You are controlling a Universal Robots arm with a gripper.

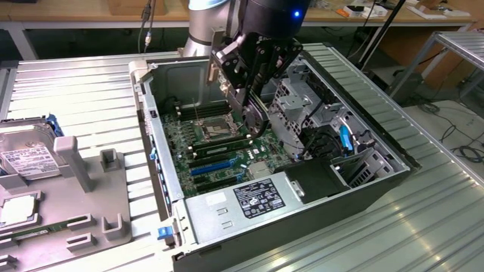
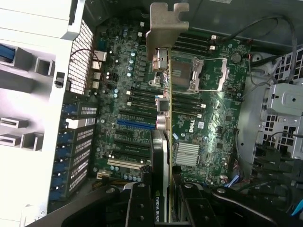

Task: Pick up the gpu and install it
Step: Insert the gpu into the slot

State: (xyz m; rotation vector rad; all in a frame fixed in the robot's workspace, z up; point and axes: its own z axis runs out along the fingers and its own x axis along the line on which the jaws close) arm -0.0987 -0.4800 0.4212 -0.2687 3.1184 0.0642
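The ribbed metal table [image 1: 423,215] is carrying an open computer case [image 1: 302,232], with a grey parts tray [image 1: 98,198] lying beside it.

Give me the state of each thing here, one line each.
gripper, shut on the gpu.
gpu, held edge-on over the motherboard, not in a slot.
computer case, lying on its side, open.
hard drive, resting label-up outside the computer case.

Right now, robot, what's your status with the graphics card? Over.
Hand shut on graphics card. Card edge-on above the board, inside the computer. Wires off to one side, none touching the card.
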